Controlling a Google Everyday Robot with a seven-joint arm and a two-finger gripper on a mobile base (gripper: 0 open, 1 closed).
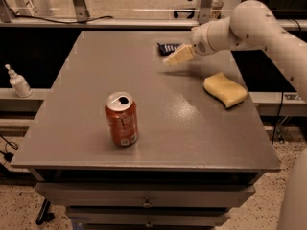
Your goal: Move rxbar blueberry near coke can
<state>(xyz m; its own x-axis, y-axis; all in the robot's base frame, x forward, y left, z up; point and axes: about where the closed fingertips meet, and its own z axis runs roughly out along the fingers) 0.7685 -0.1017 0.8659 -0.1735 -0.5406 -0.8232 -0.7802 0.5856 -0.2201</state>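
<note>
- My hand [169, 60] hangs over the far right part of the bench [86, 104], its pale tip slanting down and to the left.
- Whether the hand is spread or pressed together, I cannot tell from this angle.
- The rxbar blueberry [165, 47] lies flat near the bench's far edge, right of the middle. My hand sits just in front of it and covers its right end in this view.
- The hand does not touch the bar; it only hovers above the bench.
- The coke can [122, 119] stands upright in the near left part of the bench, its silver top and opening facing up. It is well apart from both the bar and my hand.
- A yellow sponge [225, 89] lies on the right side of the bench, nearer the front than my hand and clear of it.
- My white arm [249, 25] reaches in from the right, over the bench's right edge.
- A white pump bottle [19, 83] stands on a lower ledge off to the left of the bench.
- Drawers [146, 202] run under the bench's front edge.
</note>
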